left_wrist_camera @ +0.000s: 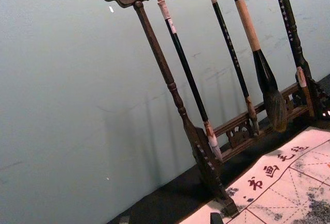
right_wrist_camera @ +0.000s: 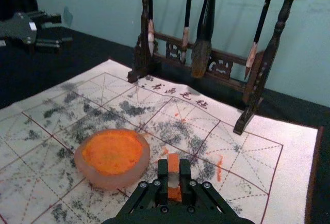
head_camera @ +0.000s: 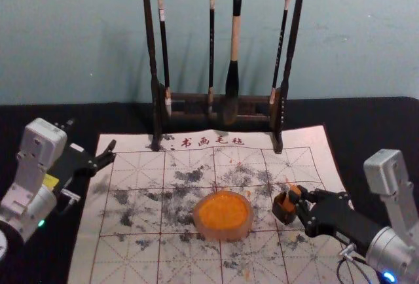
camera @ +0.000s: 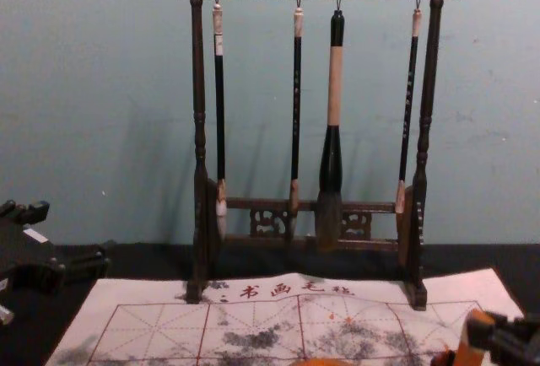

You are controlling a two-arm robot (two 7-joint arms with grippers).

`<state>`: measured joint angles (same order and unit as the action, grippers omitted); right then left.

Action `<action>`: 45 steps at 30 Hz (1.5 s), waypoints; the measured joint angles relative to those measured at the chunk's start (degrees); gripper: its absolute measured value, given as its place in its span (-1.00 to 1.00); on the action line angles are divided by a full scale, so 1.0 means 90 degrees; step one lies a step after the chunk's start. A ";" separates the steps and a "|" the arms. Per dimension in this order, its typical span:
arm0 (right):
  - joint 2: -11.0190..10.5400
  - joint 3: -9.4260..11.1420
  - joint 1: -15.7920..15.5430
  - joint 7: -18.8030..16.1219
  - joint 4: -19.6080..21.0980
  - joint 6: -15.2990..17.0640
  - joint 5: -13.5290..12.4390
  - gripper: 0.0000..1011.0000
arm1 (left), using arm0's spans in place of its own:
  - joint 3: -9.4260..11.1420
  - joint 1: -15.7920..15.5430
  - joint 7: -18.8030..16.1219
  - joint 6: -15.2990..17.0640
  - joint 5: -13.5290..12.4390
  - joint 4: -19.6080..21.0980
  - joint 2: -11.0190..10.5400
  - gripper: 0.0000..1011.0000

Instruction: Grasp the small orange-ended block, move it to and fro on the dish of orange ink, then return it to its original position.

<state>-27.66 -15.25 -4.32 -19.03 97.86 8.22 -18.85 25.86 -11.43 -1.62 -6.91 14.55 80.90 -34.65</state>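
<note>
Orange-ended block (right_wrist_camera: pixel 173 163), straight-sided, points 1 orange end up, long axis near upright, gripped by the right gripper (head_camera: pixel 298 201) near a small dark box (head_camera: pixel 283 213), right of the frosted, rounded dish (head_camera: pixel 224 233). Left gripper (head_camera: pixel 112 152) hangs open, far left.

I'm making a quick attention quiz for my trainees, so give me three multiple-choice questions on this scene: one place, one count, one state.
1. Where is the ink dish?
A. Right of the block
B. Left of the block
C. Behind the rack

2. How many brushes hang?
A. Four
B. Two
C. Seven

3. The right gripper is:
A. open
B. shut on a brush
C. shut on the block

1 B: the head view shows it there.
2 A: four dangle from the rack.
3 C: its fingers pinch the block.
</note>
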 joint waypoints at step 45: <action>0.0235 -0.1584 0.2308 -0.1139 -0.1162 0.0686 -0.0410 -0.88 | 0.0000 0.0000 0.0000 0.0000 0.0000 0.0000 0.0000 1.00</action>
<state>-25.54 -29.51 16.45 -29.27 87.40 14.39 -22.54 25.86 -11.43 -1.62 -6.91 14.55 80.90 -34.65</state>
